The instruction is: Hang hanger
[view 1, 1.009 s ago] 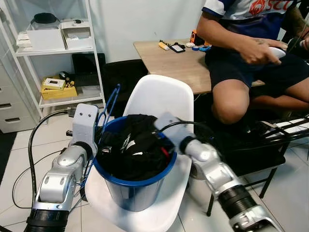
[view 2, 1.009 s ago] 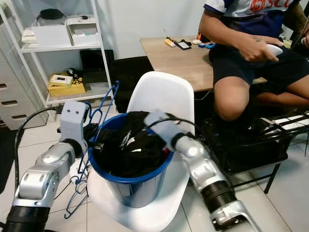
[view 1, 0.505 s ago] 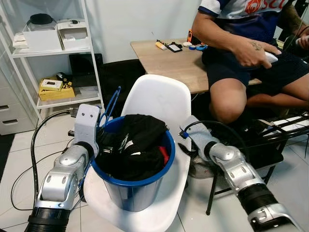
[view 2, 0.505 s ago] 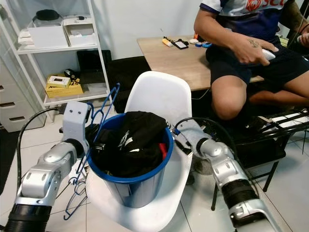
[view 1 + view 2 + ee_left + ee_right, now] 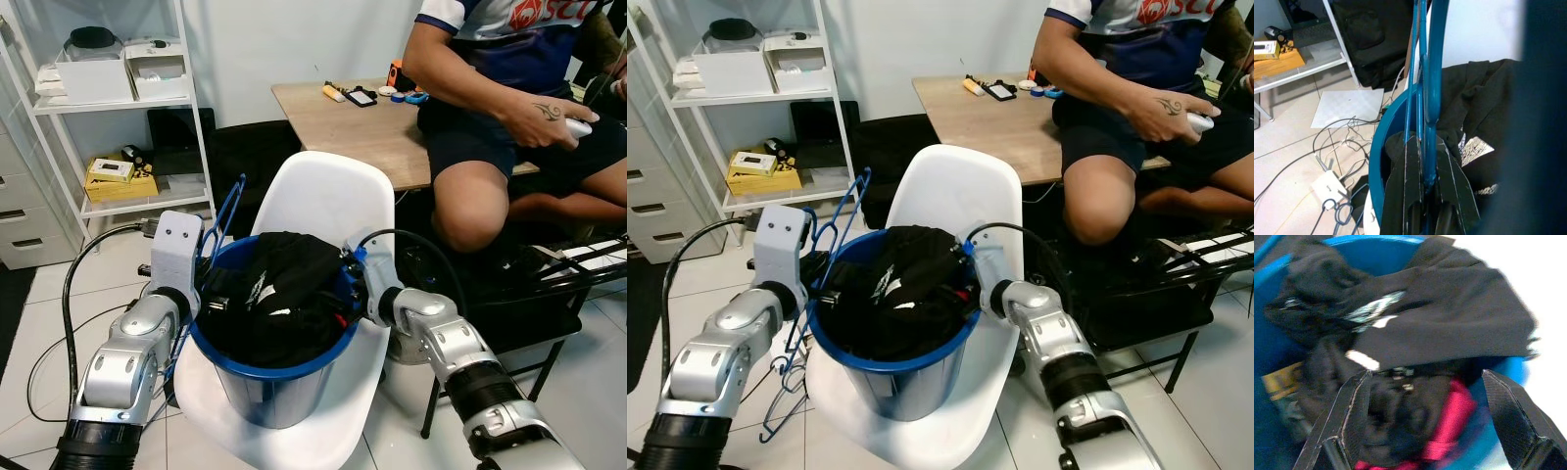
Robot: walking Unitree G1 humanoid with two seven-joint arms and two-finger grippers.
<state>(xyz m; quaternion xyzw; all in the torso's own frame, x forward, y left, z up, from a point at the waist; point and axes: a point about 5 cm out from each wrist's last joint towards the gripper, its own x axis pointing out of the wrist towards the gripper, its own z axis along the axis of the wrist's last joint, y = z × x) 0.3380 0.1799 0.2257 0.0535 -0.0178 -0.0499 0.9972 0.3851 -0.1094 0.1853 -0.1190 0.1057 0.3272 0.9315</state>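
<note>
The left gripper (image 5: 1425, 215) has its fingers shut tight on the blue hanger (image 5: 223, 220), which stands tall beside the blue bucket (image 5: 269, 377). The right gripper (image 5: 1425, 431) has its fingers wide open over the black clothes (image 5: 274, 294) in the bucket, so the left arm is nearer the hanger.

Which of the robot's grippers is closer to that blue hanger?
The left. The left gripper is shut on the blue hanger beside the blue bucket. The right gripper is open over the black clothes at the bucket's far side, apart from the hanger.
</note>
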